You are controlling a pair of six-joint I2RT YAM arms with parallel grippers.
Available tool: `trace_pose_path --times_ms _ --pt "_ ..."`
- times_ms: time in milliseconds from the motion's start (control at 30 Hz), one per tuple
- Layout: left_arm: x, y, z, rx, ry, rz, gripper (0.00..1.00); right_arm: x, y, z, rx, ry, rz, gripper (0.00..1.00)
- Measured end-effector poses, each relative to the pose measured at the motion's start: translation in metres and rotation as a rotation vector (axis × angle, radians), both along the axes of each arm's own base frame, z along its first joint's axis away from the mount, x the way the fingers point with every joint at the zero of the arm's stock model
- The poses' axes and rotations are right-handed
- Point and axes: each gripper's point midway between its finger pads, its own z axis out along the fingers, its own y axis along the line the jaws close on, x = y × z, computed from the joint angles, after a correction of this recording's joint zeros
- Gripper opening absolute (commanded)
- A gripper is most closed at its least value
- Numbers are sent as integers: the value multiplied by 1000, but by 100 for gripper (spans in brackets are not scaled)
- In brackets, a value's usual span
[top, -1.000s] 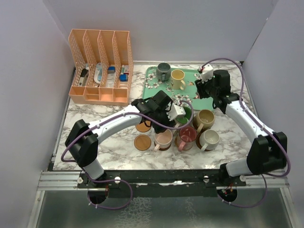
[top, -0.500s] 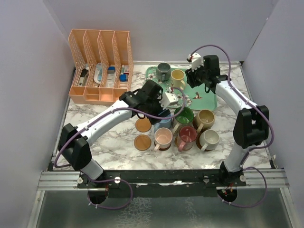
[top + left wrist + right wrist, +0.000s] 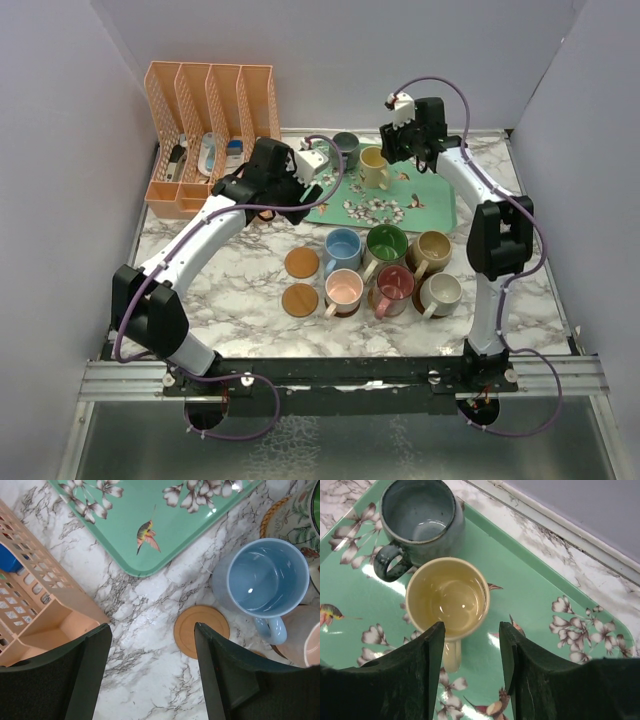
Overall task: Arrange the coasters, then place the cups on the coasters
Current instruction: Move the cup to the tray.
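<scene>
Left gripper (image 3: 149, 647) backed off blue cup (image 3: 265, 577), open, empty | right gripper (image 3: 467, 642) open over yellow cup (image 3: 447, 597) | centre on rim before closing

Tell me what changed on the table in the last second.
The left fingers opened, let go of the blue mug and pulled back toward the organizer. The right fingers swung left to hover, open, over the yellow mug on the tray. The other mugs and the two bare coasters stayed put.

No writing, label or number can be read anywhere
</scene>
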Motion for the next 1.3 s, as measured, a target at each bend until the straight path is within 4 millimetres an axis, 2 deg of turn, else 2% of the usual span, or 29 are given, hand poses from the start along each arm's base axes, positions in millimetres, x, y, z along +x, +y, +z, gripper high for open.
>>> trace_pose_path --times_ms 167,300,433,667,900,1133,1300 --pt "9 1 6 -27 -26 27 71 15 5 -17 26 36 -21 46" --pt "19 1 11 -46 -58 45 71 13 6 -30 31 81 -30 46" --pt "35 4 7 -60 -74 80 71 12 7 -30 41 88 -30 46" --pt "76 7 -11 -94 -58 169 71 8 7 -33 39 117 -31 43" --pt "118 -7 -17 -162 -71 235 70 4 8 -42 50 165 -40 40" --pt "133 -15 -29 -199 -50 265 70 2 8 -45 58 194 -52 38" --pt "135 -18 -25 -221 -56 274 70 -1 9 -45 69 213 -58 36"
